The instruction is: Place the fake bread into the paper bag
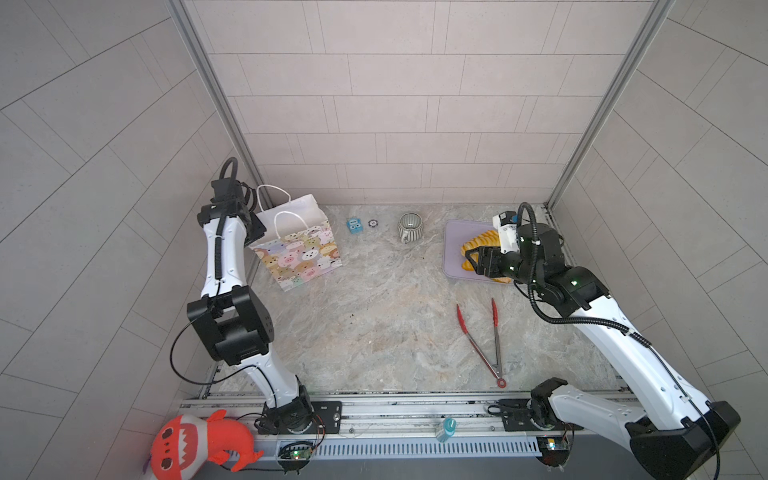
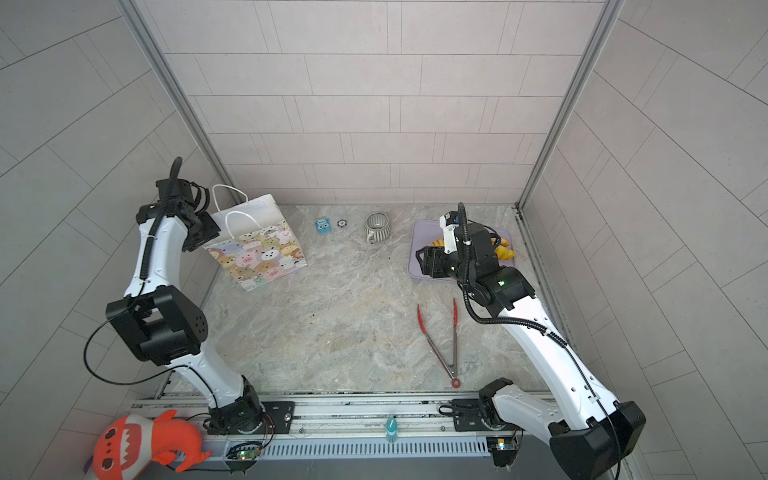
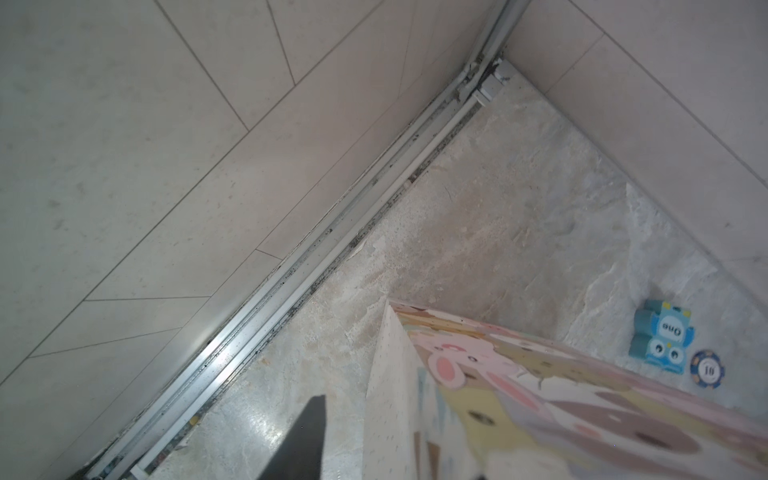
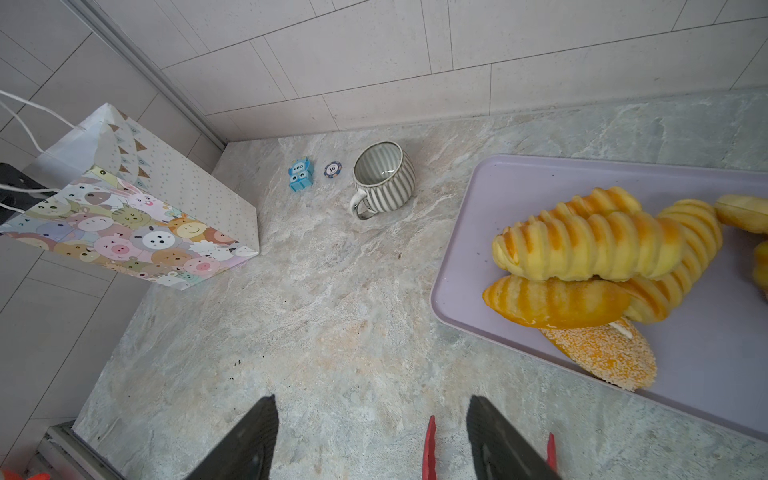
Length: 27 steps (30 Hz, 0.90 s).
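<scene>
Golden-yellow fake bread (image 4: 590, 245) lies piled on a lilac tray (image 4: 465, 224) at the right of both top views, with a sesame bun under the ribbed loaves. The right gripper (image 4: 372, 401) hangs at the tray's left side, jaws spread with nothing between them. The paper bag (image 1: 299, 249) stands upright at centre left. The left gripper (image 1: 255, 232) is at its left rim. The wrist view shows only one dark finger (image 3: 305, 432) outside the bag's narrow side, so I cannot tell whether it is clamped. A striped mug (image 1: 409, 226), a blue toy block (image 1: 354, 225) and a poker chip (image 1: 372, 223) sit between bag and tray. Red-tipped tongs (image 1: 478, 336) lie splayed below the tray.
</scene>
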Each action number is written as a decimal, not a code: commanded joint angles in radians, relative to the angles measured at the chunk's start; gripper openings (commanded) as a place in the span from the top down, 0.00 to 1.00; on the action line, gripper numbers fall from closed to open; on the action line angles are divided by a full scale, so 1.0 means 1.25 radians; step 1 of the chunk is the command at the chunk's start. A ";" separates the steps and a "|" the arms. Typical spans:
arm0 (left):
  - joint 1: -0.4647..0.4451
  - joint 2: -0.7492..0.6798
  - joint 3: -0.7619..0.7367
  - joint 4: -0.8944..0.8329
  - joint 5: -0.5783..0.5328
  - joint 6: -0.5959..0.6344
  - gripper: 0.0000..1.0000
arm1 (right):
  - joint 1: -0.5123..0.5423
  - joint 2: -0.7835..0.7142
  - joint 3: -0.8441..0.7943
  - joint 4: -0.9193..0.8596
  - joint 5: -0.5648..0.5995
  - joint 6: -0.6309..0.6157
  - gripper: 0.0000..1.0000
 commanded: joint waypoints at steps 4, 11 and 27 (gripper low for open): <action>0.005 -0.015 -0.015 -0.032 0.076 0.000 0.87 | 0.003 -0.002 -0.003 0.005 0.021 0.005 0.27; 0.005 -0.070 -0.040 -0.037 0.146 -0.008 1.00 | 0.003 -0.012 0.004 -0.003 0.029 -0.001 0.26; -0.116 -0.276 -0.143 -0.161 0.277 0.062 1.00 | -0.030 0.042 0.091 -0.102 0.012 -0.019 0.21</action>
